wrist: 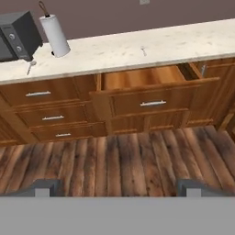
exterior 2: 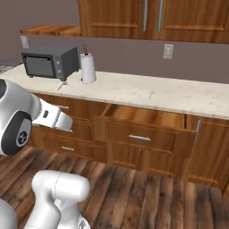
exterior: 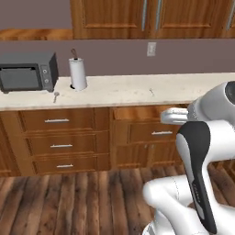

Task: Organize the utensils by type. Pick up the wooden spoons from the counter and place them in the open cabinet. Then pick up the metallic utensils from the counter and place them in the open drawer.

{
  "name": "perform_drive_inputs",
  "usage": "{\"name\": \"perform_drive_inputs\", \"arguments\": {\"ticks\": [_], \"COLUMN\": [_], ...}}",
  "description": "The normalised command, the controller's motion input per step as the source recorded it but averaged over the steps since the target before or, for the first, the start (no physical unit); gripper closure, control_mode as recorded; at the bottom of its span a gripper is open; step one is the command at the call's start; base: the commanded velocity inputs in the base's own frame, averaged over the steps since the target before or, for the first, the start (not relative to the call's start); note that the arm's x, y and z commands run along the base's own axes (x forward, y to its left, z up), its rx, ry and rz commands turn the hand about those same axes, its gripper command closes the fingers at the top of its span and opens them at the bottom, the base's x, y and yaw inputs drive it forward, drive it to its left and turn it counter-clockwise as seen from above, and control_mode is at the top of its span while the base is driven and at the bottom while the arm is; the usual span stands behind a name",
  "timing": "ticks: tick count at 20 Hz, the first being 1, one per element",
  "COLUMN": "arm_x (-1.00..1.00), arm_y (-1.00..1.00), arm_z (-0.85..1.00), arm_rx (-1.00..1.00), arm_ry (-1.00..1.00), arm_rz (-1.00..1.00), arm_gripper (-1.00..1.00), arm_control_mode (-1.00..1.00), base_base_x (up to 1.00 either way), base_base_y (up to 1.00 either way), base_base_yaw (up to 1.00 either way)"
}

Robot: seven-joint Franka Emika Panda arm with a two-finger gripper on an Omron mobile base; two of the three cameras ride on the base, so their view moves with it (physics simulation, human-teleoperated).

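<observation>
A rendered kitchen, seen from a wheeled robot standing back from a beige stone bench (exterior: 119, 92) over reddish-brown base cabinets. The white arm is holding its gripper (wrist: 114, 186) out over the plank floor, well short of the cabinets, and the two dark fingers (wrist: 42, 187) are standing spread wide with nothing between them.

A small silver spoon (exterior: 55, 96) is lying on the bench just in front of a dark toaster oven (exterior: 27, 71) and near a paper towel roll (exterior: 77, 73). A second thin, pale utensil (wrist: 143, 50) is lying further along the bench, above the open drawer (wrist: 147, 89); it is too small to tell what it is. The drawer is pulled out, and the part of its lighter wood inside that shows is holding nothing.

The wall cabinets (exterior 2: 147, 18) along the top are showing closed doors; no wooden spoon can be made out anywhere on the bench. Judging from this, the metallic half of the job is not yet begun, and whether the wooden spoons are already put away cannot be told.
</observation>
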Motion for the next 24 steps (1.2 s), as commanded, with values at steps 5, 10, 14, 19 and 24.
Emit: {"name": "perform_drive_inputs", "arguments": {"ticks": [5,10,14,19,24], "arm_x": [0.0,0.0,0.0,0.0,0.0], "arm_y": [0.0,0.0,0.0,0.0,0.0], "arm_z": [0.0,0.0,0.0,0.0,0.0], "arm_rx": [0.0,0.0,0.0,0.0,0.0], "arm_ry": [0.0,0.0,0.0,0.0,0.0], "arm_rz": [0.0,0.0,0.0,0.0,0.0], "arm_gripper": [-1.0,-1.0,-1.0,-1.0,-1.0], "arm_control_mode": [1.0,1.0,1.0,1.0,1.0], "base_base_x": [0.28,0.47,0.68,0.72,0.56], "base_base_y": [0.87,0.9,0.89,0.62,0.32], "base_base_yaw": [0.0,0.0,-0.04,-0.01,-0.17]}}
